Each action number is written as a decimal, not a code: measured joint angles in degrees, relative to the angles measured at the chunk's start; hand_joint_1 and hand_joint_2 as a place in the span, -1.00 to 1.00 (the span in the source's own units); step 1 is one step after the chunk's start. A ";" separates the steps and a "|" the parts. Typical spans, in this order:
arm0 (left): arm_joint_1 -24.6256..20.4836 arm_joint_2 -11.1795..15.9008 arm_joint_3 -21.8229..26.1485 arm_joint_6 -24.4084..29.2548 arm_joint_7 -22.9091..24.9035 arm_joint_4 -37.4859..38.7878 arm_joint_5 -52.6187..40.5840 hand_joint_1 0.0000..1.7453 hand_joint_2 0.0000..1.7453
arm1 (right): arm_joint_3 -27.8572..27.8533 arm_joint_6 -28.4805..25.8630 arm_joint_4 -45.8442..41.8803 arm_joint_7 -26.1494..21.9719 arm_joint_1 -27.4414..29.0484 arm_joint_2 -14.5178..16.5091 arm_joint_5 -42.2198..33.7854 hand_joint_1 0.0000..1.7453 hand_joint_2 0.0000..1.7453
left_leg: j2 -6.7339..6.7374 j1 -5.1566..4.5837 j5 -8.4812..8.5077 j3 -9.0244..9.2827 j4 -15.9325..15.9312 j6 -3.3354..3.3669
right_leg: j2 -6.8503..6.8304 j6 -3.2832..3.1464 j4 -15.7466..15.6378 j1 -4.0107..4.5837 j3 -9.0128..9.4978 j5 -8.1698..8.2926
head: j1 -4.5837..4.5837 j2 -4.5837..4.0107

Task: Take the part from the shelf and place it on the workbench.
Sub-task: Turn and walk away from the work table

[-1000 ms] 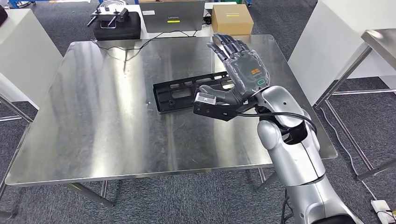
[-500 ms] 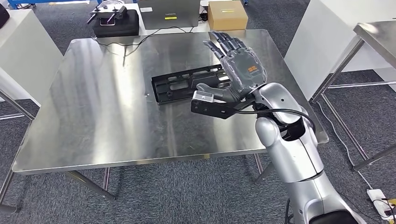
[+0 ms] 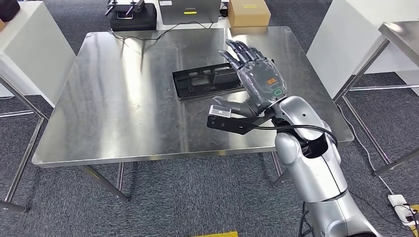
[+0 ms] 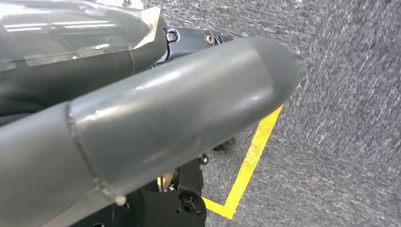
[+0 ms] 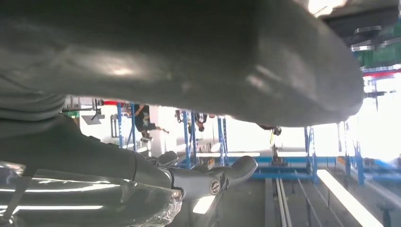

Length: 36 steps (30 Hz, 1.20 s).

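The part point(image 3: 210, 80), a long black plastic frame with cut-outs, was seen lying flat on the workbench point(image 3: 123, 113), toward its far right quarter, its long axis running nearly parallel to the bench's far edge and tilted slightly up to the right. The right hand point(image 3: 252, 79) was raised above the bench with the fingers spread and extended, holding nothing; its fingertips overlapped the right end of the part in the head view, though whether they touched it or hovered above could not be told. From the palm, the part was seen to extend away to the robot's left and a little forward, so that only its near right end lay under the hand. In the right wrist view the thick thumb point(image 5: 189, 61) and dark fingers point(image 5: 217, 177) were shown apart with nothing between them. The left hand point(image 4: 142, 118) was seen hanging over grey carpet beside a yellow floor line point(image 4: 250, 156); whether its fingers were apart or curled could not be judged. The right hand was by far the nearer. With the part resting on the bench and unheld, the placing was judged essentially done, and a clean lift-away without dragging the part's end was judged the remaining concern.
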 joint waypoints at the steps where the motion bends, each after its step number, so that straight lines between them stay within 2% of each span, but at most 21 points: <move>1: 0.01 -0.10 0.17 0.02 0.03 -0.02 -0.04 -1.00 -1.00 | 0.03 -0.01 -0.26 0.00 -0.03 -0.07 -0.08 -1.00 -1.00 | 0.09 0.09 0.33 -0.08 -0.05 -0.37 | -0.07 -0.19 -1.33 0.24 0.67 0.17 | 0.02 0.00; 4: 0.03 -0.27 0.57 0.07 0.08 -0.03 -0.09 -1.00 -1.00 | 0.11 -0.03 -0.65 0.00 -0.06 -0.29 -0.17 -1.00 -1.00 | 0.25 0.34 0.83 -0.28 -0.34 -1.60 | -0.21 -0.93 -2.48 0.09 0.10 1.73 | 0.16 0.00; 5: 0.06 -0.32 0.66 0.09 0.08 -0.04 -0.10 -1.00 -1.00 | 0.15 -0.04 -0.74 0.00 -0.12 -0.31 -0.22 -1.00 -1.00 | 0.24 0.36 -0.28 -0.66 0.36 -1.93 | -0.30 -1.47 -2.98 -0.16 -0.03 2.46 | 0.07 0.00; 8: 0.12 -0.36 0.92 0.23 0.12 -0.04 -0.23 -1.00 -1.00 | 0.28 -0.05 -0.80 0.00 -0.10 -0.36 -0.50 -1.00 -1.00 | 0.24 0.55 -7.63 -3.23 8.60 -2.81 | -0.50 -2.34 -3.46 -0.38 -1.24 4.31 | -0.33 0.00; 10: 0.15 -0.34 1.04 0.47 0.14 -0.04 -0.50 -1.00 -1.00 | 0.38 -0.05 -0.79 0.00 0.06 -0.45 -0.94 -1.00 -1.00 | 0.26 0.72 -9.78 -3.99 13.64 -3.41 | -0.59 -2.18 -3.21 -0.39 -2.51 5.18 | -0.37 0.00; 11: 0.16 -0.34 1.14 0.60 0.17 -0.04 -0.69 -1.00 -1.00 | 0.45 -0.05 -0.78 0.00 0.08 -0.53 -1.23 -1.00 -1.00 | 0.29 0.86 -9.20 -3.04 13.55 -3.65 | -0.63 -1.99 -2.96 -0.47 -3.19 5.53 | -0.39 0.00; 13: 0.16 -0.36 1.55 0.75 0.31 -0.12 -1.10 -1.00 -1.00 | 0.56 -0.07 -0.78 0.00 -0.01 -0.69 -1.81 -1.00 -1.00 | 0.40 1.26 -6.90 1.62 7.87 -4.03 | -0.67 -1.51 -2.13 -0.65 -4.48 6.03 | -0.42 0.00; 15: 0.16 -0.40 2.15 0.83 0.49 -0.30 -1.62 -1.00 -1.00 | 0.63 -0.15 -0.77 0.05 -0.23 -0.80 -2.30 -1.00 -1.00 | 0.29 1.28 -5.95 5.73 2.01 -3.70 | -0.67 -0.94 -1.11 -0.52 -5.59 6.37 | -0.46 0.00; 16: 0.16 -0.43 2.43 0.84 0.57 -0.37 -1.78 -1.00 -1.00 | 0.70 -0.19 -0.76 0.09 -0.35 -0.81 -2.44 -1.00 -1.00 | 0.17 1.16 -6.07 6.42 0.73 -3.28 | -0.67 -0.60 -0.77 -0.36 -5.91 6.58 | -0.46 0.00; 18: 0.22 -0.49 2.78 0.86 0.65 -0.46 -1.91 -1.00 -1.00 | 0.85 -0.24 -0.73 0.16 -0.46 -0.85 -2.56 -1.00 -1.00 | 0.01 0.83 -5.64 5.86 0.53 -2.06 | -0.67 0.33 -0.74 -0.30 -6.17 7.22 | -0.35 0.00; 20: 0.22 -0.62 3.03 0.86 0.67 -0.55 -1.98 -1.00 -1.00 | 0.95 -0.25 -0.71 0.17 -0.56 -1.01 -2.57 -1.00 -1.00 | 0.15 0.77 -4.67 5.09 0.23 -0.78 | -0.50 0.91 0.12 -0.53 -7.02 6.38 | -0.24 0.00; 22: 0.20 -0.72 3.39 0.86 0.68 -0.67 -2.14 -1.00 -1.00 | 1.00 -0.25 -0.68 0.20 -0.62 -1.19 -2.60 -1.00 -1.00 | 0.27 0.84 -3.54 3.98 0.10 0.17 | -0.25 0.59 4.24 -0.73 -8.83 2.68 | 0.03 0.00; 24: 0.20 -0.71 3.62 0.86 0.69 -0.74 -2.25 -1.00 -1.00 | 1.02 -0.25 -0.67 0.21 -0.64 -1.27 -2.63 -1.00 -1.00 | 0.28 0.81 -2.98 3.27 0.11 0.45 | -0.16 0.24 7.71 -0.78 -10.00 0.01 | 0.24 0.00; 28: 0.22 -0.72 3.68 0.86 0.72 -0.74 -2.32 -1.00 -1.00 | 1.04 -0.25 -0.67 0.23 -0.63 -1.30 -2.66 -1.00 -1.00 | 0.28 0.78 -2.67 2.85 0.13 0.47 | -0.13 0.23 9.91 -0.79 -10.56 -1.05 | 0.24 0.00; 29: 0.24 -0.74 3.79 0.84 0.75 -0.75 -2.51 -1.00 -1.00 | 1.10 -0.25 -0.62 0.26 -0.61 -1.34 -2.71 -1.00 -1.00 | 0.29 0.73 -2.07 2.06 0.15 0.44 | -0.10 0.52 11.83 -0.80 -10.51 -1.54 | 0.24 0.00; 30: 0.25 -0.78 3.99 0.82 0.82 -0.81 -2.74 -1.00 -1.00 | 1.18 -0.25 -0.57 0.29 -0.63 -1.38 -2.79 -1.00 -1.00 | 0.27 0.68 -1.16 0.93 0.17 0.31 | -0.05 0.96 11.61 -0.79 -8.81 -1.29 | 0.25 0.00; 32: 0.40 -0.99 4.95 0.68 0.99 -1.20 -4.04 -1.00 -1.00 | 1.30 -0.36 -0.49 0.49 -0.80 -1.45 -3.05 -1.00 -1.00 | 0.22 0.72 1.61 -1.30 -0.18 -0.76 | 0.23 1.14 4.94 -0.42 -2.42 -0.74 | 0.26 0.00; 33: 0.54 -1.12 5.54 0.62 1.08 -1.42 -4.79 -1.00 -1.00 | 1.27 -0.46 -0.52 0.61 -0.80 -1.49 -3.20 -1.00 -1.00 | 0.17 0.79 2.76 -1.80 -0.55 -1.48 | 0.36 0.71 0.44 -0.23 0.36 -0.15 | 0.27 0.00; 34: 0.73 -1.21 6.18 0.55 1.14 -1.60 -5.63 -1.00 -1.00 | 1.19 -0.69 -0.58 0.74 -0.66 -1.55 -3.43 -1.00 -1.00 | 0.14 0.95 3.41 -2.04 -0.82 -2.14 | 0.40 0.03 -2.12 -0.26 1.55 0.00 | 0.28 0.00; 35: 0.88 -1.28 6.74 0.51 1.17 -1.72 -6.26 -1.00 -1.00 | 1.04 -1.01 -0.75 0.84 -0.23 -1.63 -3.70 -1.00 -1.00 | 0.14 1.07 2.77 -2.29 -0.60 -2.47 | 0.34 -0.51 -2.42 -0.41 1.32 0.70 | 0.28 0.00; 36: 1.05 -1.36 7.33 0.47 1.22 -1.85 -6.76 -1.00 -1.00 | 0.77 -1.49 -1.06 0.93 0.50 -1.74 -4.04 -1.00 -1.00 | 0.14 1.12 0.99 -2.72 0.51 -2.68 | 0.23 -1.07 -2.71 -0.60 0.99 1.49 | 0.12 0.00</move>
